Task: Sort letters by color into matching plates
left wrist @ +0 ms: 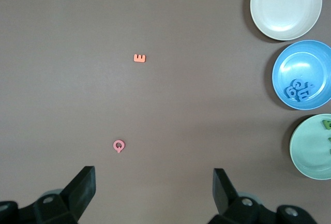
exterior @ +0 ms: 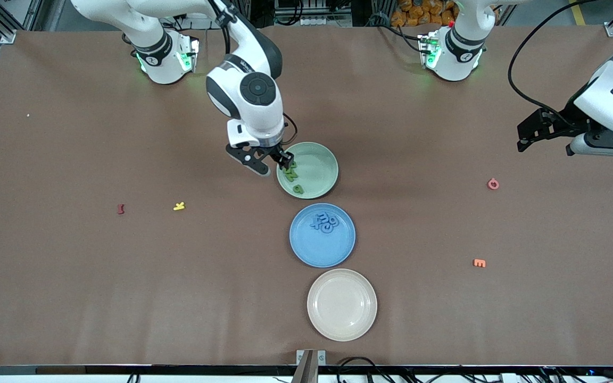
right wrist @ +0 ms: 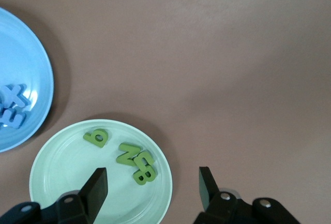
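The pale green plate (exterior: 317, 159) holds several green letters (exterior: 289, 171), which lie close together by its rim toward the right arm's end. In the right wrist view these green letters (right wrist: 135, 161) lie on the green plate (right wrist: 67, 182). My right gripper (exterior: 271, 161) hangs open over that rim with nothing between its fingers; the right wrist view has the right gripper (right wrist: 151, 177) astride the plate's edge. The blue plate (exterior: 322, 250), nearer the front camera, carries a heap of blue letters (exterior: 324, 221). My left gripper (exterior: 545, 139) waits open and empty above the table at the left arm's end.
A cream plate (exterior: 341, 304) sits nearest the front camera. A pink letter (exterior: 493, 184) and an orange letter (exterior: 479, 263) lie toward the left arm's end. A dark red letter (exterior: 121, 209) and a yellow letter (exterior: 179, 206) lie toward the right arm's end.
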`<action>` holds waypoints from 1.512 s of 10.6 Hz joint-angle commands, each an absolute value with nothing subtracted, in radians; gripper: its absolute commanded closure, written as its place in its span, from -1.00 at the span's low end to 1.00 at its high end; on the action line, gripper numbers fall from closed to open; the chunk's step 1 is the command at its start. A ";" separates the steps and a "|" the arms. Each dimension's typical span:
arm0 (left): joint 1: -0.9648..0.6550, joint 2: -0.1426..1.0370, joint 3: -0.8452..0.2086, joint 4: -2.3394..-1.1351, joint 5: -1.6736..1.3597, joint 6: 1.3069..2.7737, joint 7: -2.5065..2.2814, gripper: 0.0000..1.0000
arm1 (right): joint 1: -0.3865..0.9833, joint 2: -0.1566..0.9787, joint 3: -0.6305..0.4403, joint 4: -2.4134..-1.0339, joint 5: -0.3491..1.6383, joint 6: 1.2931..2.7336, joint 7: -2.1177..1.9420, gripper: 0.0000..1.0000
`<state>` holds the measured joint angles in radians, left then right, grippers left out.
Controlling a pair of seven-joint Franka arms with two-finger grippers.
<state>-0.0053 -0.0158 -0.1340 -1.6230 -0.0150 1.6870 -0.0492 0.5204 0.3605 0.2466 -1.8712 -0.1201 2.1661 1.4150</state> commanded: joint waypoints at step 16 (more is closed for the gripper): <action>0.002 -0.003 -0.135 -1.601 -0.029 1.672 -0.031 -1.00 | 0.006 -0.034 0.255 -1.658 0.164 1.568 0.421 -0.66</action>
